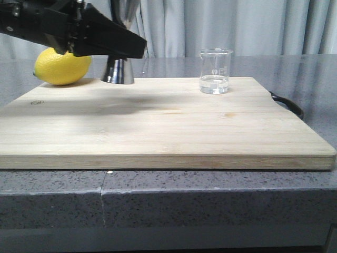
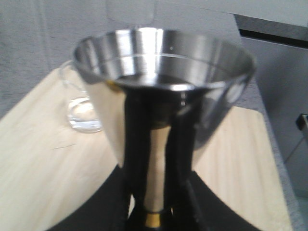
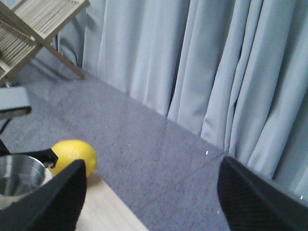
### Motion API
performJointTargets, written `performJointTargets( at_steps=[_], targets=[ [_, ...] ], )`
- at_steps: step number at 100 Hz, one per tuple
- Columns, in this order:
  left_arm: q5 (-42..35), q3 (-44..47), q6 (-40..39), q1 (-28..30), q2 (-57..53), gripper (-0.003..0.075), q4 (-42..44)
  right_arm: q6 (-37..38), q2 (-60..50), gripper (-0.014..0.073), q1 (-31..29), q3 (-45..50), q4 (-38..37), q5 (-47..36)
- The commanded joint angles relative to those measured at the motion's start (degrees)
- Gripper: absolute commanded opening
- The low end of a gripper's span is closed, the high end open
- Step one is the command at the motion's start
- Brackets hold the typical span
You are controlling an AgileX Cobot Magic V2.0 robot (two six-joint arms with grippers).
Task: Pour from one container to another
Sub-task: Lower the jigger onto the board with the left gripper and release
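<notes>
The steel jigger (image 1: 118, 70) is in the air above the wooden cutting board (image 1: 158, 132) at its back left, with the waist hidden behind my left gripper's fingers. My left gripper (image 1: 125, 48) is shut on the jigger's narrow waist. In the left wrist view, the black fingers (image 2: 137, 168) flank the neck just above the gold band (image 2: 154, 219), below the wide upper cup (image 2: 163, 62). The small glass beaker (image 1: 215, 71) holds a little clear liquid and stands apart at the back right of the board, also in the left wrist view as the beaker (image 2: 83, 111). My right gripper (image 3: 152, 192) is open, empty, and high above the counter.
A yellow lemon (image 1: 62, 66) lies against the board's back left edge, beside the jigger. The board's dark handle strap (image 1: 287, 103) sticks out on the right. Grey curtains (image 1: 237, 26) hang behind the stone counter (image 1: 210, 195). A wooden rack (image 3: 33, 29) stands in the far corner.
</notes>
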Motion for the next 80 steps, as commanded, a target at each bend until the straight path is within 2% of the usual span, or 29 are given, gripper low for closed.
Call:
performJointTargets(
  at_steps=[1,14,33,80],
  targets=[
    [6.6,-1.7,1.3,1.2,-2.9,-0.0019,-5.5,0.1,-5.5,0.0511,-0.4,-1.7,1.6,-1.0],
    [6.6,-1.0,4.2,1.9,-2.9,-0.002,-7.5,0.1,-10.7,0.0511,-0.4,-1.7,1.6,0.0],
    [6.6,4.0,10.5,2.5,-2.3,-0.0019,-15.2,0.1,-16.3,0.051,-0.4,-1.7,1.6,3.2],
    [6.6,9.9,18.6,5.5,-2.3,-0.0019,-18.8,0.1,-19.8,0.051,-0.4,-1.7,1.6,4.3]
  ],
)
